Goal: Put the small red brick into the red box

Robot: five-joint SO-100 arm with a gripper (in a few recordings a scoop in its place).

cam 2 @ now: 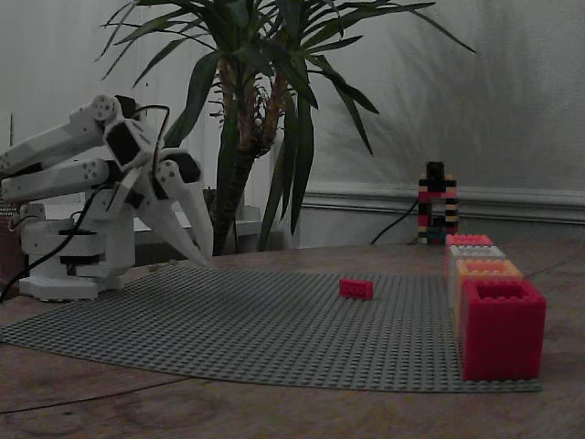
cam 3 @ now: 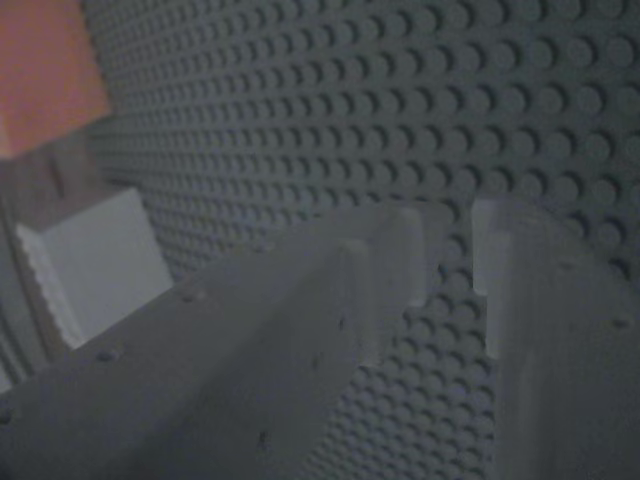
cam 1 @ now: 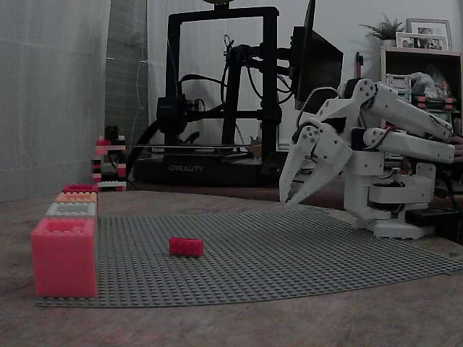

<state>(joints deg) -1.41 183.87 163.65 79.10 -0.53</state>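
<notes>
The small red brick (cam 1: 186, 246) (cam 2: 356, 288) lies alone on the grey studded baseplate (cam 1: 304, 253) (cam 2: 210, 320). The red box (cam 2: 501, 329) is the deep crimson one at the near end of the row of boxes in one fixed view and the far end (cam 1: 79, 188) in the other. My white gripper (cam 1: 291, 199) (cam 2: 203, 256) hangs over the opposite edge of the plate, tips down, well away from brick and box. In the wrist view my gripper (cam 3: 448, 245) shows a narrow gap with nothing in it, only studs beyond.
The row also holds a pinkish-coral box (cam 1: 64, 256), a grey box (cam 1: 71, 210) (cam 3: 100, 260) and an orange box (cam 2: 484, 270). A small multicoloured brick tower (cam 1: 108, 163) (cam 2: 437, 203) stands behind the row. A 3D printer (cam 1: 217, 94) and a potted plant (cam 2: 256, 91) stand off the plate.
</notes>
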